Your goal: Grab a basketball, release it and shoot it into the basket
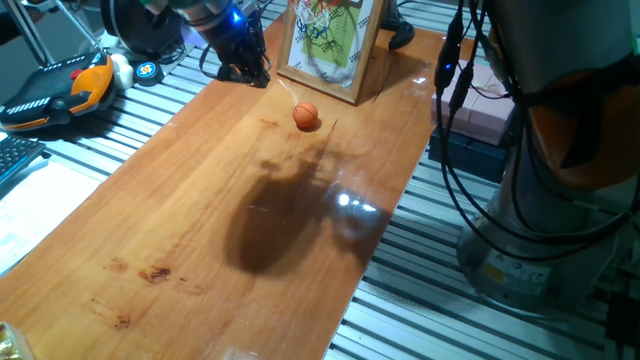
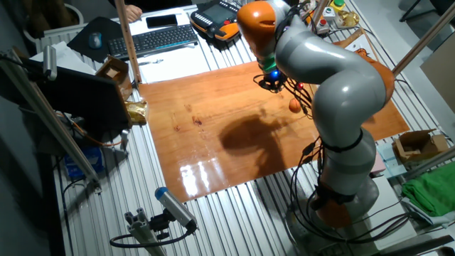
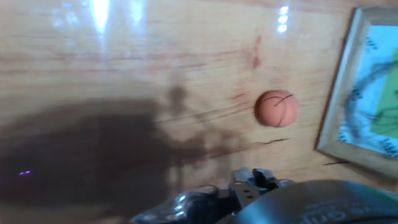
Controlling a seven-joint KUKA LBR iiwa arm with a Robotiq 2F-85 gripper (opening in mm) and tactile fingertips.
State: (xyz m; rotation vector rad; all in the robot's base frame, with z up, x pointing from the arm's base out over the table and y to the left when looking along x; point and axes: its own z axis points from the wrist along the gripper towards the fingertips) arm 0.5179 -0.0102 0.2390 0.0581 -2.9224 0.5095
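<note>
The little basketball [image 1: 306, 116] sits on the wooden table [image 1: 200, 230], just in front of the basket [image 1: 322, 22]. The gripper [image 1: 243, 68] is up beside the backboard, holding nothing. I cannot tell how wide it is.

A wooden table [image 1: 200, 230] lies on a slatted metal bench [image 1: 420, 300]. An orange-and-black pendant [image 1: 62, 90] sits at the far left edge. In the other fixed view, a keyboard [image 2: 160, 39], cardboard box [image 2: 411, 146] and green cloth [image 2: 434, 192] surround the bench.
</note>
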